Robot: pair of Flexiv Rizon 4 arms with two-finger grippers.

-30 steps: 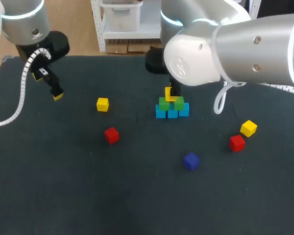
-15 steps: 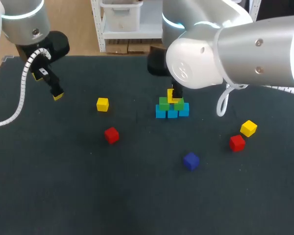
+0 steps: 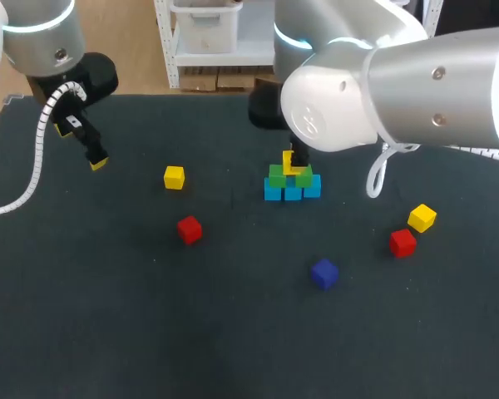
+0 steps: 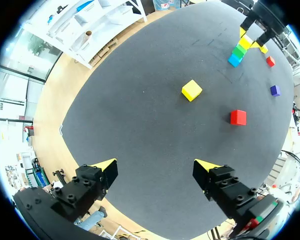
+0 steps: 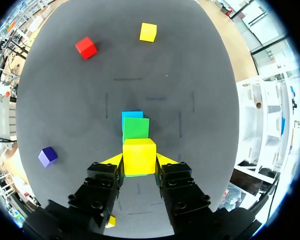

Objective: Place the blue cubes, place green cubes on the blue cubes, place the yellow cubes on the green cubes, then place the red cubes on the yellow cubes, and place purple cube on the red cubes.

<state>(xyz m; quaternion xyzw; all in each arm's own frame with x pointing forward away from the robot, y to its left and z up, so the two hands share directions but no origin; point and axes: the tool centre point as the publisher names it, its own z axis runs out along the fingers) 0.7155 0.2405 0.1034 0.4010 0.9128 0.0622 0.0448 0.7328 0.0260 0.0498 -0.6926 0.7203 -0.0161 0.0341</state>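
Observation:
My right gripper (image 3: pixel 293 165) is shut on a yellow cube (image 5: pixel 139 156), held right over the pile in the middle of the table. That pile is a row of blue cubes (image 3: pixel 292 192) with two green cubes (image 3: pixel 279 177) on top. In the right wrist view a green cube (image 5: pixel 135 128) and a blue cube (image 5: pixel 132 115) lie just ahead of the fingers; I cannot tell whether the held cube touches them. My left gripper (image 3: pixel 83 145) hangs open and empty at the far left, its fingertips (image 4: pixel 208 164) wide apart above bare table.
Loose cubes lie around: a yellow one (image 3: pixel 174 177) and a red one (image 3: pixel 189 229) left of the pile, a purple one (image 3: pixel 323 273) in front, another red (image 3: pixel 402 243) and yellow (image 3: pixel 422 218) at the right. The dark table (image 3: pixel 233 332) spreads wide at the front.
My right gripper has stayed almost in place with the yellow cube, over the green cubes. The left arm has kept still.

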